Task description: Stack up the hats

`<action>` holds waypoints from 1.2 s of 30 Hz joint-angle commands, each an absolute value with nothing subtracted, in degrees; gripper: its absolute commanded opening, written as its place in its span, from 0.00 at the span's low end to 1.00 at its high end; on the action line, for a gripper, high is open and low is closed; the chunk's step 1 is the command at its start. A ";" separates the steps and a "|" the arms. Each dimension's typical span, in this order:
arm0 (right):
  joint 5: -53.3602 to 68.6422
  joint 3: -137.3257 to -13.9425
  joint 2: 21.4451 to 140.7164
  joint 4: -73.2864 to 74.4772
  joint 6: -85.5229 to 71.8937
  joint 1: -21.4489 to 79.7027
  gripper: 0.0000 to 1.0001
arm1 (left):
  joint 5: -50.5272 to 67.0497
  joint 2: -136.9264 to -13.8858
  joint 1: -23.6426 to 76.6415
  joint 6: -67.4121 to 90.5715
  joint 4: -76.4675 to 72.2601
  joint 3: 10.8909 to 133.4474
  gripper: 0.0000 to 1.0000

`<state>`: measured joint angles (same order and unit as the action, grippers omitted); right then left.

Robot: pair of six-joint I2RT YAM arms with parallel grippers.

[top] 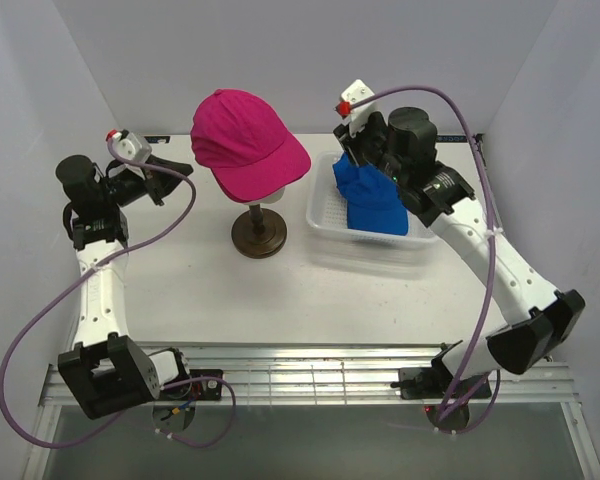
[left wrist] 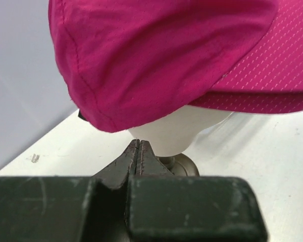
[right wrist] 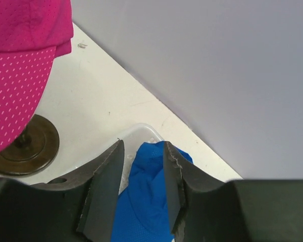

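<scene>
Pink hat (top: pixel 248 140): sits on the cream mannequin head (left wrist: pixel 177 132), brim pointing toward the right arm's side; whether a second hat lies under it cannot be told.
Mannequin stand (top: pixel 260 235): dark and round, upright near the middle of the white table (top: pixel 280 300).
Blue hat (top: pixel 375 200): crumpled bright blue fabric lying inside the white basket (top: pixel 325 215); how many hats it makes up cannot be told.
Basket position: just beside the stand, on the right arm's side, apart from it.
Left gripper (left wrist: pixel 140 143): fingers pressed together with no gap and nothing between them; tips just below the rear edge of the pink hat, close to the mannequin head, contact not discernible.
Right gripper (right wrist: pixel 143 146): jaws parted by a moderate gap, poised above the far end of the basket, blue fabric visible between and beyond the fingers (right wrist: pixel 103 186); no grip on it is visible.
</scene>
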<state>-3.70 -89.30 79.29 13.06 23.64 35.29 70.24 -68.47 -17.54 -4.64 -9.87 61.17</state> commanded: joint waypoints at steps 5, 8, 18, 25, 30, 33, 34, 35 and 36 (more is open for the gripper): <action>-1.94 -99.57 89.11 13.88 17.76 35.42 0.38 | 60.04 -66.71 -10.39 -12.91 15.11 70.40 0.06; -0.54 -100.81 91.31 15.29 17.23 35.33 0.36 | 56.08 -67.76 -7.04 -16.25 18.72 71.89 0.07; 7.20 -97.12 89.74 13.62 11.17 35.59 0.31 | 57.65 -69.78 -3.34 -15.91 19.78 72.33 0.07; 7.38 -95.01 87.89 12.74 10.46 38.22 0.27 | 60.64 -70.14 -2.46 -12.66 20.13 74.18 0.06; 5.19 -94.23 86.75 13.27 10.55 39.99 0.23 | 60.56 -69.79 -2.02 -12.39 20.57 73.56 0.06; 4.14 -93.78 85.70 13.27 10.63 41.13 0.23 | 60.73 -70.05 -1.67 -12.57 20.57 73.65 0.06; 3.78 -93.78 85.69 13.53 10.72 41.74 0.23 | 60.56 -70.14 -1.58 -12.57 20.57 73.65 0.06; 3.43 -93.78 85.78 14.23 10.90 42.10 0.22 | 60.38 -70.22 -1.50 -12.74 20.57 73.65 0.06; 2.91 -94.13 86.04 14.76 11.42 42.27 0.23 | 60.12 -70.31 -1.32 -12.92 20.57 73.57 0.06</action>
<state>3.57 -93.84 87.88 15.55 11.35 40.60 58.72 -70.43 -2.31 -12.99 20.21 72.12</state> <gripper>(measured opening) 0.227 0.067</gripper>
